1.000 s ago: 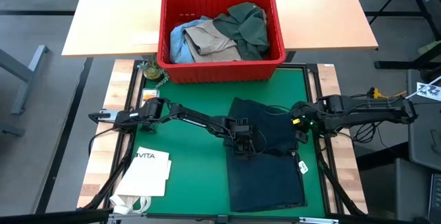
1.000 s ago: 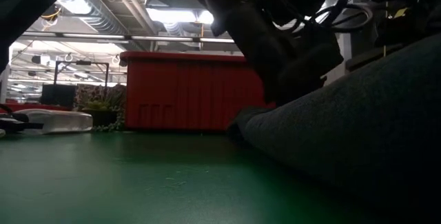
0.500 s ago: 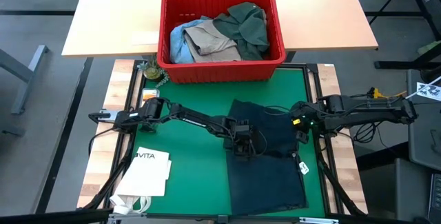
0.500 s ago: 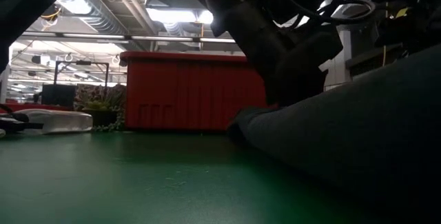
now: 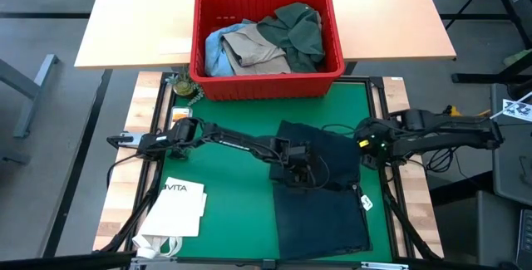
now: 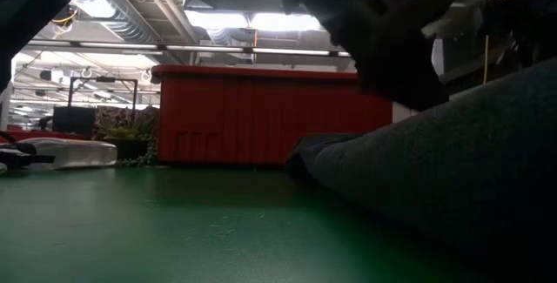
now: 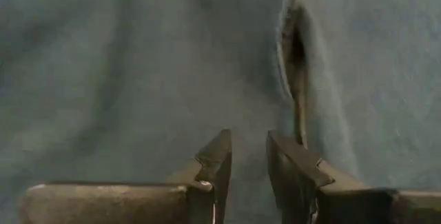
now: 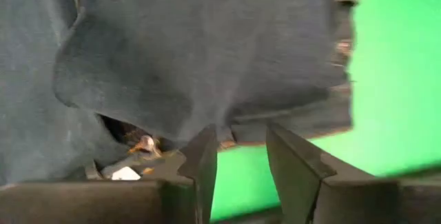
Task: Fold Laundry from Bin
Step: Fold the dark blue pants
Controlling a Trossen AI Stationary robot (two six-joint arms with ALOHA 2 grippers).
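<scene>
- The dark navy-grey trousers (image 5: 320,183) lie flat on the green mat (image 5: 224,212) for folding.
- The left claw (image 7: 247,156) hangs just above them, slightly open, holding nothing.
- The right claw (image 8: 241,156) sits at their edge, open, letting go.
- Other clothes wait in the red plastic bin (image 5: 266,83), well beyond both claws.

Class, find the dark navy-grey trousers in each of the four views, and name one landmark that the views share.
High view: trousers spread on the green mat's right half.
Low view: the dark slope filling the right.
Left wrist view: cloth filling the picture.
Right wrist view: cloth across most of the picture.
Shared landmark: the green mat, in every view but the left wrist's.
</scene>
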